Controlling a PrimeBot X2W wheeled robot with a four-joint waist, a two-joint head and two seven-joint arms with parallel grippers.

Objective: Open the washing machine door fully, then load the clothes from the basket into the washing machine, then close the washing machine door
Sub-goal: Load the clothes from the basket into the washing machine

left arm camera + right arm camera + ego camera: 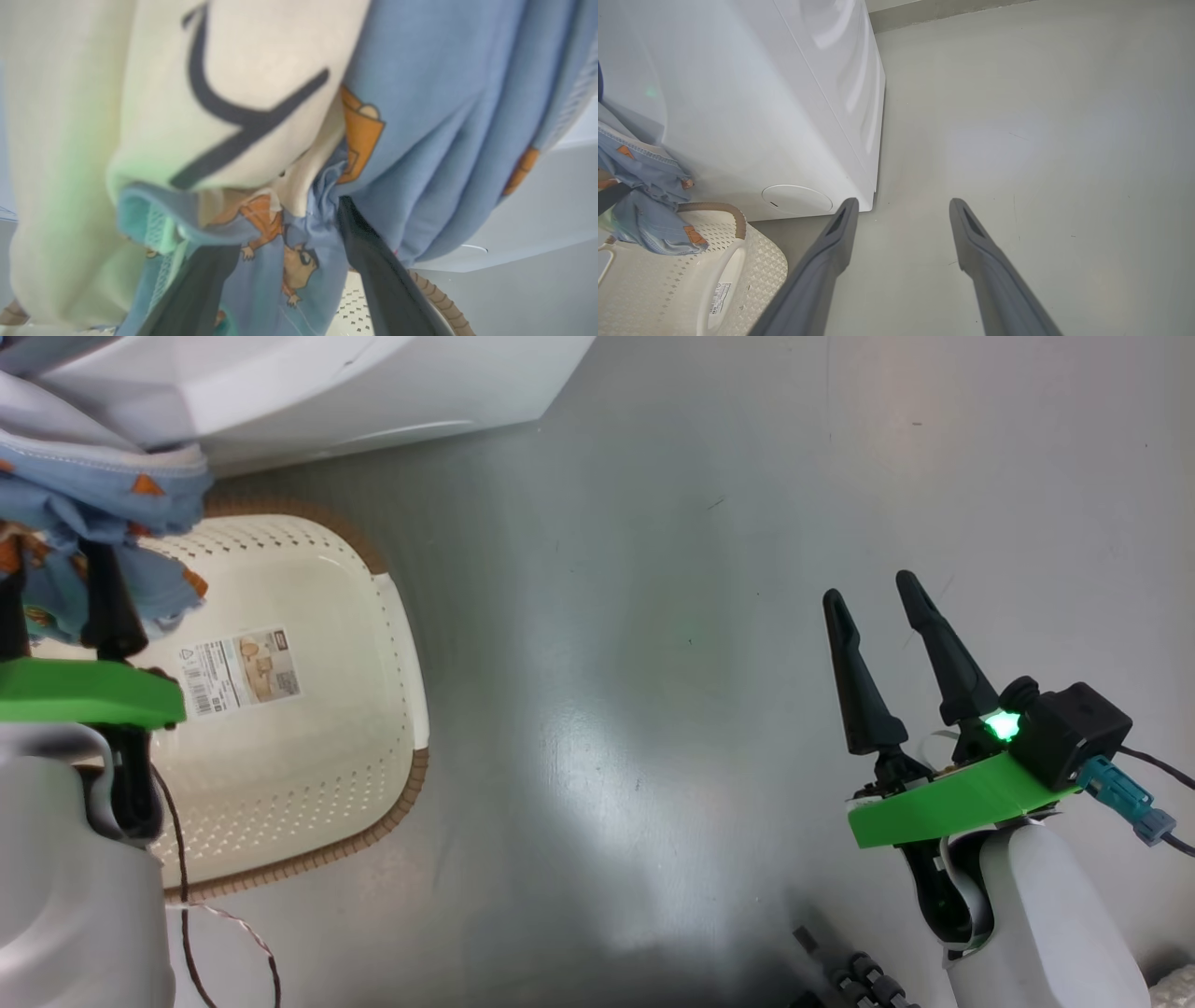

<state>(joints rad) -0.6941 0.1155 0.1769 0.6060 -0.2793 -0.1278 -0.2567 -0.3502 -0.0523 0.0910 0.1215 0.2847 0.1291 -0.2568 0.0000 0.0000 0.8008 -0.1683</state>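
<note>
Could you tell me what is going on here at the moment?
The robot is loading laundry. Its left tool, fingers spread, is buried in the bundle of clothes, raised above the basket, whose bottom lies bare, beside the washing machine. The right tool hangs open and idle over the floor.

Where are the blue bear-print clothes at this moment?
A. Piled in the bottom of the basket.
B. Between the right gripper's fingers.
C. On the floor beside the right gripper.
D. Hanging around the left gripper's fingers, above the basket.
D: the clothes bunch around the left gripper over the basket, whose visible bottom is bare, while the right gripper stands open and empty over the floor.
</note>
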